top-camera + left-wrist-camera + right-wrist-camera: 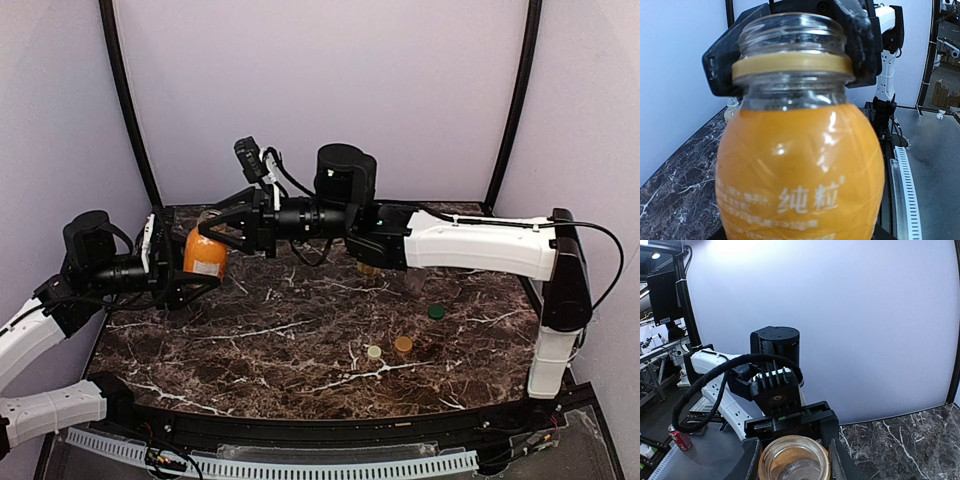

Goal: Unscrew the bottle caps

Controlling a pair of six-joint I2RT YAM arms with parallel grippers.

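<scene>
caps (403, 344) lie aside while left hand (195, 270) grips orange bottle (800, 165), right hand (206, 224) closed around its neck.

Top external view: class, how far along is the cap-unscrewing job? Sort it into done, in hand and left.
Done: green cap, cream cap and tan cap lie loose on the table. In hand: left gripper holds the orange bottle, its mouth open, right gripper closed around the neck. Left: apparently only setting it down.

Three caps (403, 344) lie on the table (300, 340) toward its right front, the squat bottle (204, 256) at its left rear.
</scene>
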